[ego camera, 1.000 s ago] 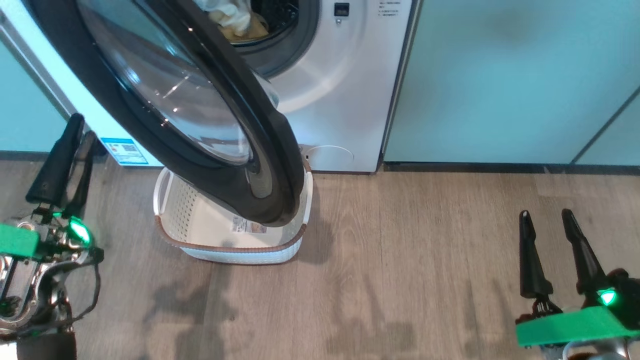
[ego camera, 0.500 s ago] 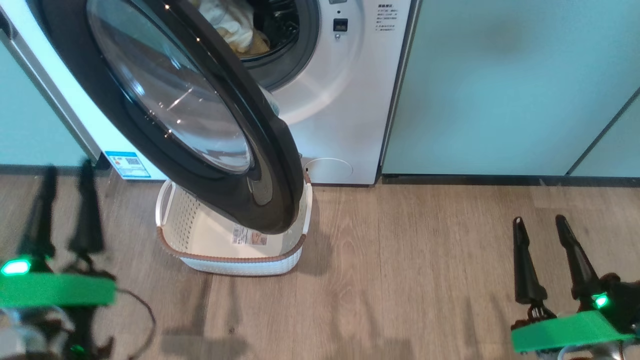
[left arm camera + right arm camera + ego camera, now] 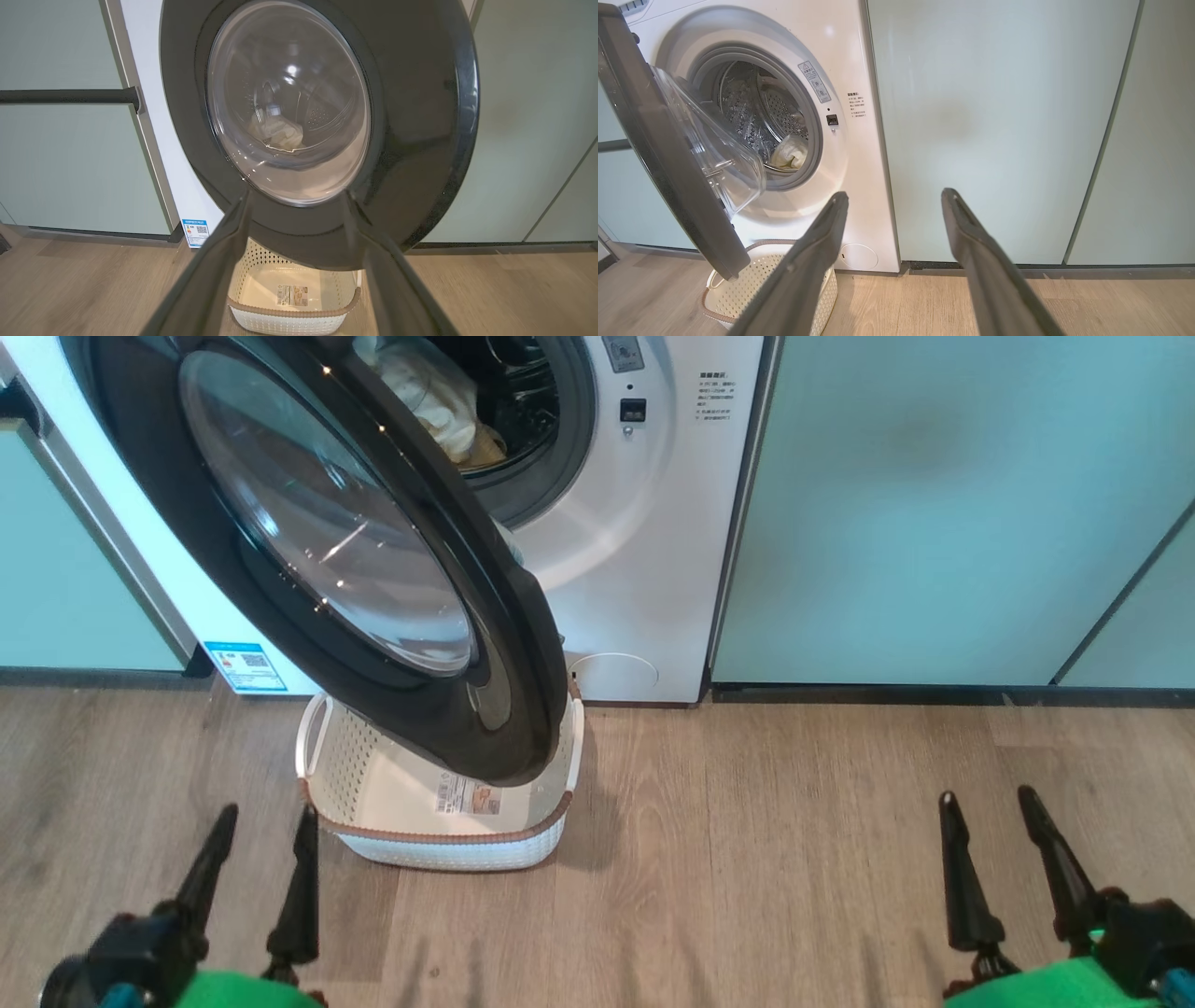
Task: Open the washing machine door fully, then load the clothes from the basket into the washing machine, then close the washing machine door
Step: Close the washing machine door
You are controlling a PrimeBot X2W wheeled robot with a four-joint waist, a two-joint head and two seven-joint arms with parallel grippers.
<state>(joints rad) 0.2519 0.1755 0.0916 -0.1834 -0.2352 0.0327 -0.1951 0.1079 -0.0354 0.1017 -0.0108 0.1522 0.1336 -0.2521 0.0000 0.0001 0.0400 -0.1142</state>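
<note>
The washing machine (image 3: pixel 644 551) stands with its washing machine door (image 3: pixel 280 644) swung partly out over the basket (image 3: pixel 439 840). Pale clothes (image 3: pixel 434 397) lie in the drum, also seen as clothes (image 3: pixel 790 155) and through the glass as clothes (image 3: pixel 278 133). Only a label shows on the basket's bare bottom. My left gripper (image 3: pixel 268 814) is open low on the left, just left of the basket, holding nothing. My right gripper (image 3: pixel 988 796) is open far to the right over the floor. The left gripper (image 3: pixel 296 198) points at the door (image 3: pixel 420 116); the right gripper (image 3: pixel 895 195) faces the cabinet.
Pale green cabinet doors (image 3: pixel 934 504) flank the washer on the right, with another cabinet (image 3: pixel 65 579) on the left. A dark bar handle (image 3: pixel 70 95) crosses the left cabinet. Wooden floor (image 3: pixel 747 859) spreads between the two grippers.
My left arm came down from beside the door's left edge to low at the lower left, fingers pointing up. The camera shifted, so the scene sits lower. The door and basket stay put.
</note>
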